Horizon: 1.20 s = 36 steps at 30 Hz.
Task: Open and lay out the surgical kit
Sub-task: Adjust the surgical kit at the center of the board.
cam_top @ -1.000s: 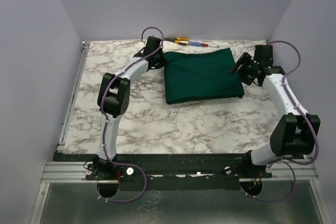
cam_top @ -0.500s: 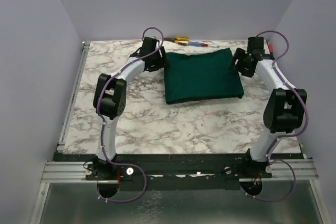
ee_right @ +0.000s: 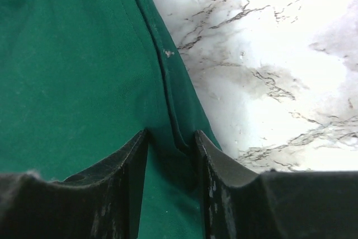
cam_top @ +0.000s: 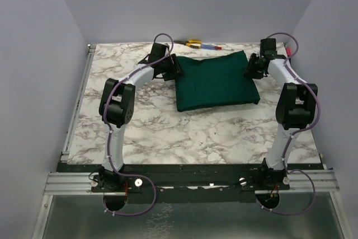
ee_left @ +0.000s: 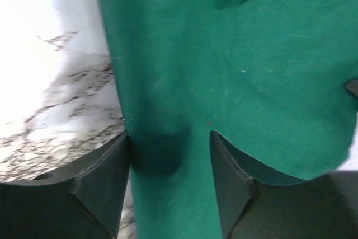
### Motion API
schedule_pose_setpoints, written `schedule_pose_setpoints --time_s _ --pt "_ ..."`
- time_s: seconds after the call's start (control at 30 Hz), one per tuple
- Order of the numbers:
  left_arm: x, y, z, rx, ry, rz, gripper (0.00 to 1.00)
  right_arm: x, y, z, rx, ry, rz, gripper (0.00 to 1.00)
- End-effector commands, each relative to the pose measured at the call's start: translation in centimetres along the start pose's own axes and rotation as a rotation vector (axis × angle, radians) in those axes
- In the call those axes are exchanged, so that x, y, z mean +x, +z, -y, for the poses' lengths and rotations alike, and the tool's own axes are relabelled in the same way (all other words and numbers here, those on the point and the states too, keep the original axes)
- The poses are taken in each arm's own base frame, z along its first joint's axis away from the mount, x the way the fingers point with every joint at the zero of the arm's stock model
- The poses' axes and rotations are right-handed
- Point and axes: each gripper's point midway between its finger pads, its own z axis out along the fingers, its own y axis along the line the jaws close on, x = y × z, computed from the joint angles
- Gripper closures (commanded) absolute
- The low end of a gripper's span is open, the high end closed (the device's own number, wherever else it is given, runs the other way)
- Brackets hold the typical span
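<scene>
The surgical kit is a folded dark green cloth wrap (cam_top: pixel 215 79) lying flat at the far middle of the marble table; the tray, packets and steel tools are hidden inside. My left gripper (cam_top: pixel 172 66) is at the wrap's far left corner. In the left wrist view it (ee_left: pixel 170 160) is open, with the cloth's left edge (ee_left: pixel 162 110) between its fingers. My right gripper (cam_top: pixel 250 69) is at the wrap's far right edge. In the right wrist view it (ee_right: pixel 170 149) is open, straddling the folded right edge (ee_right: pixel 168 99).
A yellow-handled tool (cam_top: pixel 193 42) and a red and blue screwdriver (cam_top: pixel 211 46) lie along the back wall just behind the wrap. Purple walls close in on the left, the back and the right. A metal rail (cam_top: pixel 78 102) runs along the table's left edge.
The right arm has swung in, its gripper moving up to the wrap's far right edge. The left gripper is still at the wrap's far left corner. The wrap has not moved.
</scene>
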Motion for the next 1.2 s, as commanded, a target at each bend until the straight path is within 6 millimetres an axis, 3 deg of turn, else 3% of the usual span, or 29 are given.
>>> schedule_pose_setpoints --time_s 0.0,0.23,0.4,0.53,0.7,0.83,0.93,1.07,1.17 --pt "0.0 1.0 3.2 0.167 -0.065 -0.030 0.45 -0.7 0.3 -2.3 -0.142 -0.010 0.009 0.64" --pt "-3.0 2.5 6.0 0.281 -0.082 0.020 0.51 -2.4 1.1 -3.2 -0.175 0.033 0.076 0.70" --pt "-4.2 4.1 6.8 0.325 -0.107 0.034 0.51 -3.6 2.1 -3.1 -0.163 0.067 0.122 0.71" --pt "-4.0 4.3 6.5 0.319 -0.132 0.031 0.51 -4.3 2.1 -3.0 -0.150 0.041 0.131 0.69" --pt "-5.8 2.0 5.6 0.246 -0.070 0.136 0.41 -5.0 -0.2 -2.6 -0.106 0.026 0.127 0.45" --pt "-7.7 -0.2 5.1 0.229 -0.017 0.194 0.31 -4.7 -3.3 -1.3 -0.024 0.047 0.131 0.32" --pt "-9.2 -2.3 4.6 0.187 0.055 0.252 0.25 -3.0 -5.2 -0.2 0.025 0.084 0.110 0.28" --pt "-10.2 -4.4 3.1 0.104 0.115 0.277 0.26 -0.2 -7.7 3.0 0.159 0.206 0.117 0.24" --pt "-10.2 -5.4 2.2 0.049 0.139 0.286 0.28 1.9 -8.7 4.4 0.162 0.317 0.123 0.23"
